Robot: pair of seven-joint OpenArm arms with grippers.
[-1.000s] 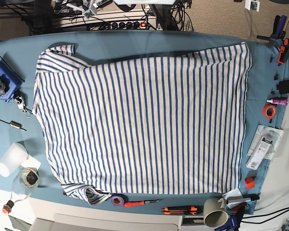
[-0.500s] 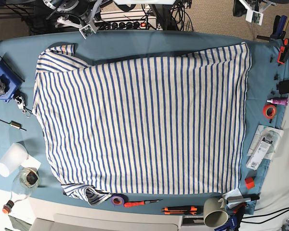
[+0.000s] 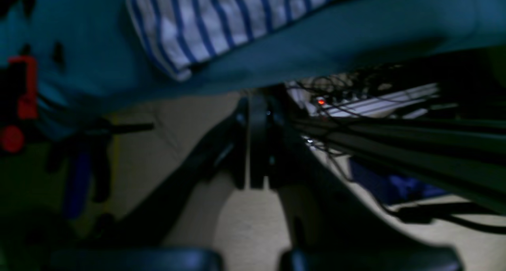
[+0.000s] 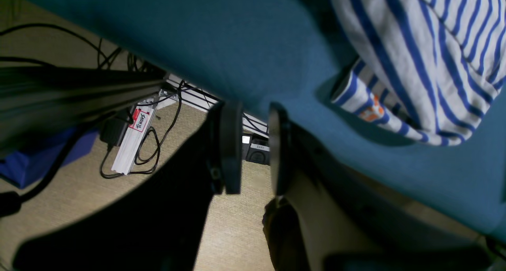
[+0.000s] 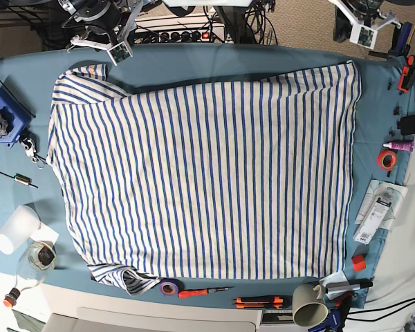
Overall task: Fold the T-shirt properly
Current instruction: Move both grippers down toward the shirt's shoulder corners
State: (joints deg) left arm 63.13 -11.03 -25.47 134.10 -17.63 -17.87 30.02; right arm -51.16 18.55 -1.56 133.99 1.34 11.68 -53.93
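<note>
The T-shirt (image 5: 204,176) is lying spread across the teal cloth (image 5: 194,59), tools crowding every edge but the far one: tape roll (image 5: 168,287) touching its hem, mug (image 5: 306,304) lying tipped, nothing visible inside, white cup (image 5: 15,229) tipped over. Left gripper (image 3: 257,144) is hanging pinched together past the far edge; right gripper (image 4: 253,144) is gaping narrowly, gripping nothing.
</note>
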